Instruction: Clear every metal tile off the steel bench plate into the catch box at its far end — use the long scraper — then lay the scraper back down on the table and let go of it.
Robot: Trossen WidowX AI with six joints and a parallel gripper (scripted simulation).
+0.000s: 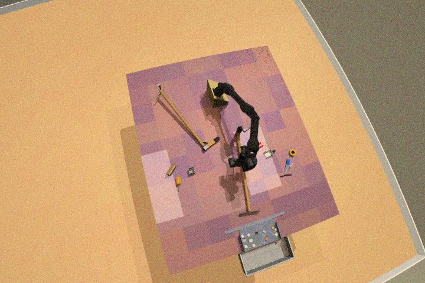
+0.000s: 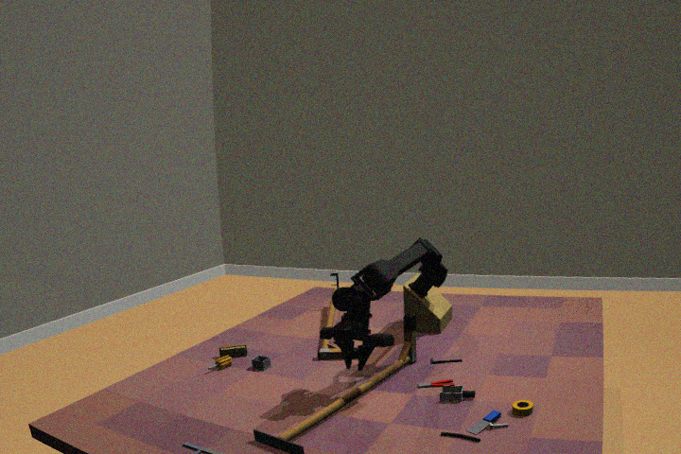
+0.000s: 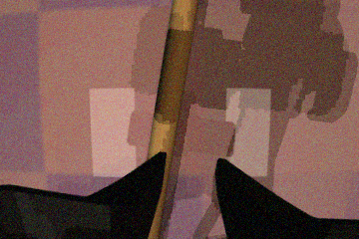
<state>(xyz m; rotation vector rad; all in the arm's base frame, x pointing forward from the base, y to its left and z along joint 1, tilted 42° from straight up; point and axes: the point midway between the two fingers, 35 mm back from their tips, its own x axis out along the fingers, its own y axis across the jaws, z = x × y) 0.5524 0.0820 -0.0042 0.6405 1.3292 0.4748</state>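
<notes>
Long scraper [image 1: 246,190] [image 2: 346,400] [image 3: 177,75]: handle should be taken squarely betw. the fingertips, w/ the gripper centred & turned to match its slant before lowering, else one finger may land on the wood. In the wrist view the handle runs from top centre to bottom, nearer the left fingertip than the right. Gripper [image 1: 243,163] [image 2: 354,369] [image 3: 190,161] is held above it, part-open, nothing gripped. Blade lies lower centre in the top view, just short of the steel plate [image 1: 260,237], tiles still to be cleared.
</notes>
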